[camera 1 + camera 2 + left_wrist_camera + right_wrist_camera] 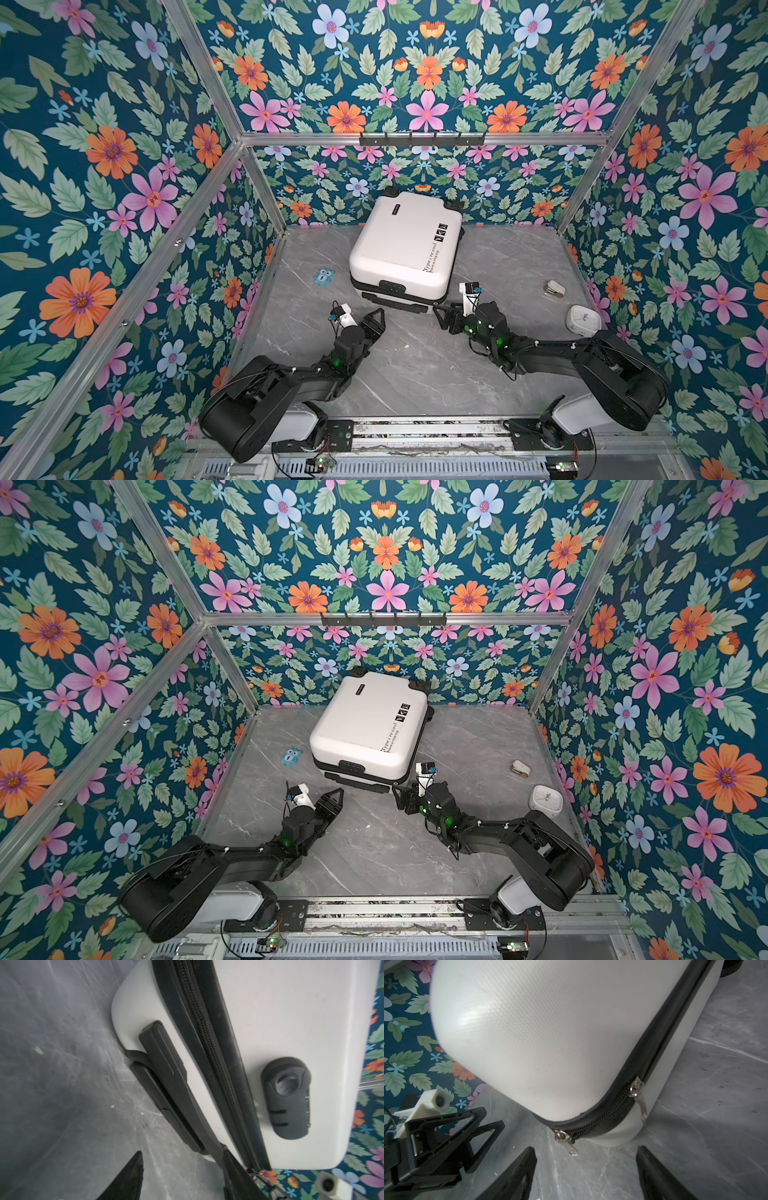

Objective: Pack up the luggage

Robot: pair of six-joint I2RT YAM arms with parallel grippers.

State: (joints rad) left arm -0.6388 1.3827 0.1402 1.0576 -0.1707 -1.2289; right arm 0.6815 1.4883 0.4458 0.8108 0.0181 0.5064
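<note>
Right claw (586,1148) stands wide and empty at the near right corner of the luggage (405,245), its fingers (527,1167) either side of a zip pull (572,1150) without gripping it, apparently lined up to pinch that tab; a second pull (641,1105) hangs farther round the same corner. The left claw (375,321) is partly spread, holding nothing, just off the luggage's near edge by the handle (166,1084), probably placed to steady it against the zip tug. The luggage lies flat, lid down, on the table (415,365), with a blue toy (324,277) left of it and a clock (583,320) well to its right, both unpacked
</note>
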